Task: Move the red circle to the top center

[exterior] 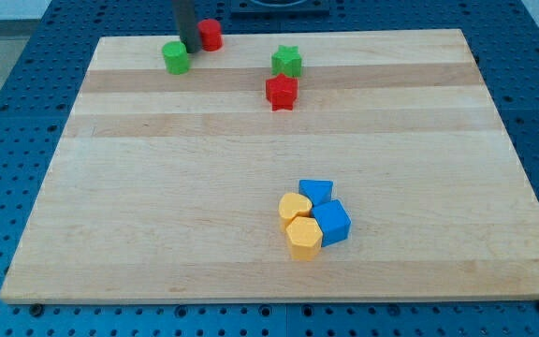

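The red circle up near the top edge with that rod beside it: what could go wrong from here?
1. The red circle sits right at the board's top edge; a push angled upward could slide it off.
2. My tip stands between it and the green circle, close to both, so that one may get nudged too.
3. The circle could slip round my tip mid-push.

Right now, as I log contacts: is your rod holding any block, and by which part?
Nothing is held; I can only push. My tip sits between the green circle and the red circle, close to both.
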Controlling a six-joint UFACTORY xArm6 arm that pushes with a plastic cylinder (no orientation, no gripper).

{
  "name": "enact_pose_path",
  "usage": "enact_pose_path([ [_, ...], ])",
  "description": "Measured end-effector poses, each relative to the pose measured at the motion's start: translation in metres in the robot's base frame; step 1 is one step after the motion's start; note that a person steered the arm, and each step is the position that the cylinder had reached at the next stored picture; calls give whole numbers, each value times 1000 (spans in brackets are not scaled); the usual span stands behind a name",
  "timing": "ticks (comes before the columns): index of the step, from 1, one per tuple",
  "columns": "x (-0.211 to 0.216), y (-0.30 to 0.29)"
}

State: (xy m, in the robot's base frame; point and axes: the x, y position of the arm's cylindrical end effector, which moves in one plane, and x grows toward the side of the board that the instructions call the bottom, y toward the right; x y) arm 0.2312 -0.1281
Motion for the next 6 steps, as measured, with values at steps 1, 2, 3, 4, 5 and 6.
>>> enact_pose_path([
  [1, 5, -24],
  [2, -12, -75],
  [3, -40, -90],
  [4, -39, -75],
  [5, -34, 28],
  [6, -1, 97],
])
